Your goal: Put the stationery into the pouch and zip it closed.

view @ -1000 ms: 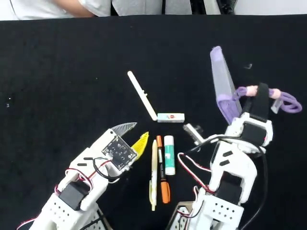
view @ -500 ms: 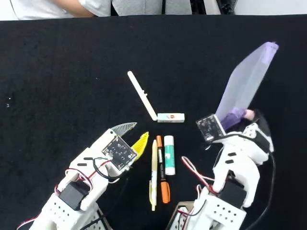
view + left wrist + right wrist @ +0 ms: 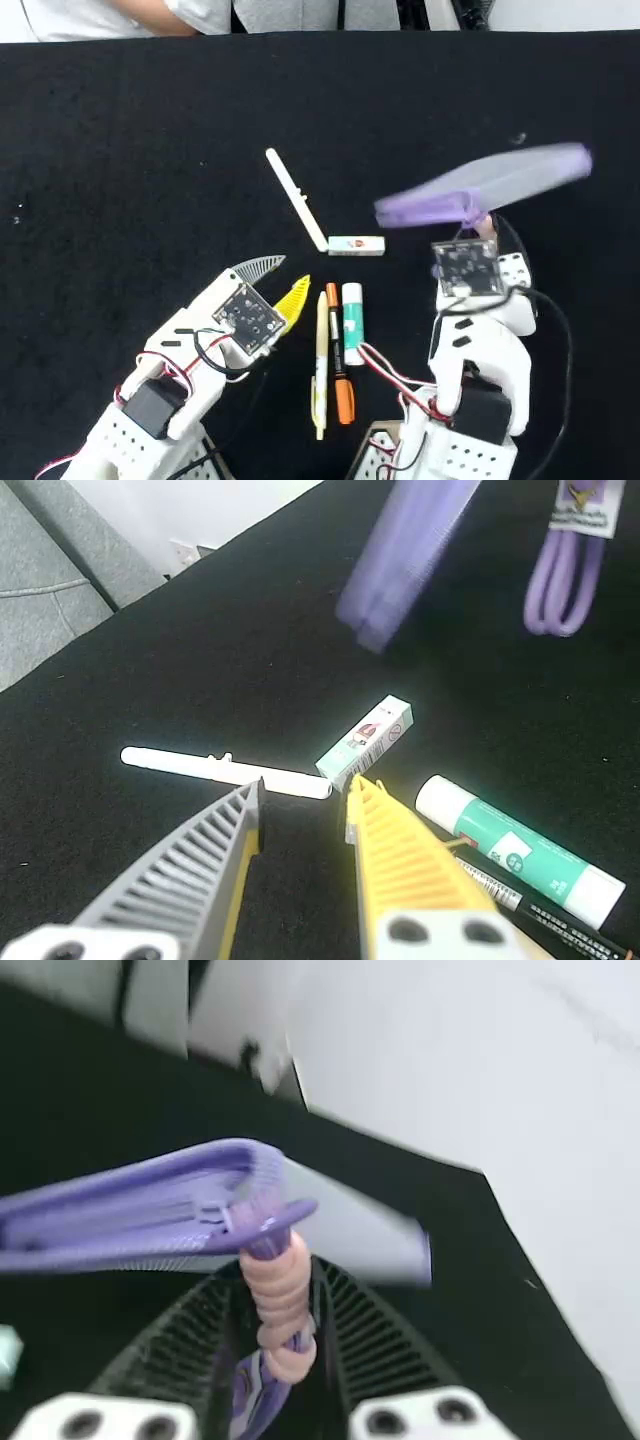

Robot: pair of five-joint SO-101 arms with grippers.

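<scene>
Black table stands before a white wall.

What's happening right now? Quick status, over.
Right gripper shut on pouch, held aloft. Left gripper open, empty. Glue stick, orange marker on table, unpacked.

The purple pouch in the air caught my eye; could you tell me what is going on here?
The right gripper is shut on the pink pull, holding the purple pouch above the table. The left gripper hovers open near the white stick and eraser. The glue stick, orange marker and yellow pen lie on the table, not yet packed.
</scene>
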